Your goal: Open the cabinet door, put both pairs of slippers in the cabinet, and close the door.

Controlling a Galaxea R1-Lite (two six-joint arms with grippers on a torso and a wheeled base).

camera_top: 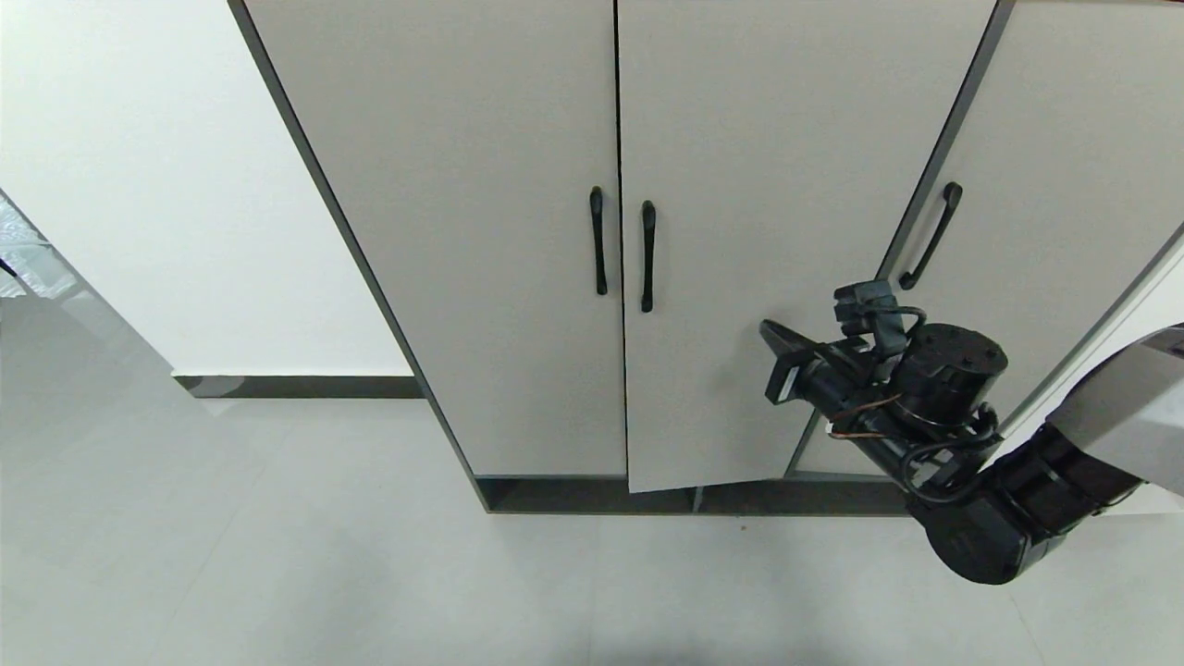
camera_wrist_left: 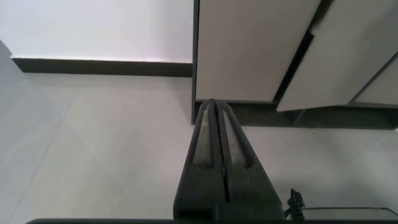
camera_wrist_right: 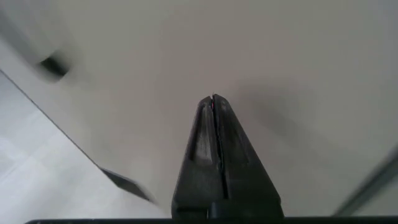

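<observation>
R gripper (camera_top: 770, 333) is up at the cabinet (camera_top: 444, 185), fingers pressed tight together, no gap, nothing between them. It sits in front of the mid door (camera_top: 758, 185), low on that door's right half, well right of and below its handle (camera_top: 647, 256). In the wrist view the R gripper (camera_wrist_right: 214, 102) points straight at the grey door face (camera_wrist_right: 280, 62), very close; can't tell if the tip touches. A blurred dark handle (camera_wrist_right: 53, 65) shows off to one side there.

Mid door is ajar, just a crack. Its bottom edge hangs lower than the L door (camera_top: 481, 231) next to it, and its left corner sticks out over the dark plinth (camera_top: 573, 495). L door looks flush, handle (camera_top: 598, 240) just beside the mid one. R door (camera_top: 1064, 166) is further right with its own handle (camera_top: 931, 236).

L gripper (camera_wrist_left: 214, 106) is also clamped together and holds nothing. It hangs low over the grey floor (camera_wrist_left: 93, 137), aimed at the cabinet's near-left bottom corner, well apart from it. Ajar mid door (camera_wrist_left: 348, 62) shows beyond, swung out a bit. White wall (camera_top: 139, 185) and dark baseboard (camera_top: 296, 387) sit left of the cabinet.
</observation>
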